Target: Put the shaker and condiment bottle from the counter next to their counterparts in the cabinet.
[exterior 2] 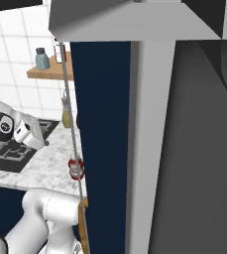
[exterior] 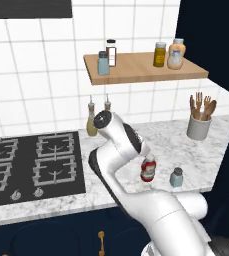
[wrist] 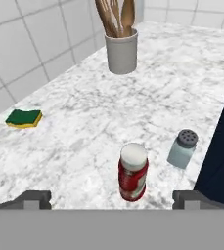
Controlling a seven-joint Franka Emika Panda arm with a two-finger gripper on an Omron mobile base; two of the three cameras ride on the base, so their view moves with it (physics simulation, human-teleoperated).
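Hand view: marbled surface (wrist: 84, 117) carrying a grey utensil pot (wrist: 121, 50), the upright red condiment bottle (wrist: 133, 172) centred between the hand's (wrist: 111, 199) wide-apart fingertips (wrist: 35, 199), untouched, with the pale shaker (wrist: 182, 149) just beside it and a green-yellow sponge (wrist: 24, 118) well apart.

The counter (wrist: 84, 122) is white stone veined with grey, and on it the condiment bottle (wrist: 133, 172) is red with a white label band and a pale cap, the shaker (wrist: 182, 148) a translucent pale blue-grey under a grey perforated cap, and the sponge (wrist: 24, 117) green over yellow. A light grey utensil holder (wrist: 121, 51) carries brown wooden utensils against the white wall tiles (exterior: 31, 75) with their grey grout. The cabinet (exterior: 141, 70) is light brown wood bearing a blue-grey shaker with a dark cap (exterior: 103, 63) and an olive-yellow bottle (exterior: 159, 54), while the hob (exterior: 31, 165) is black with grey grates.
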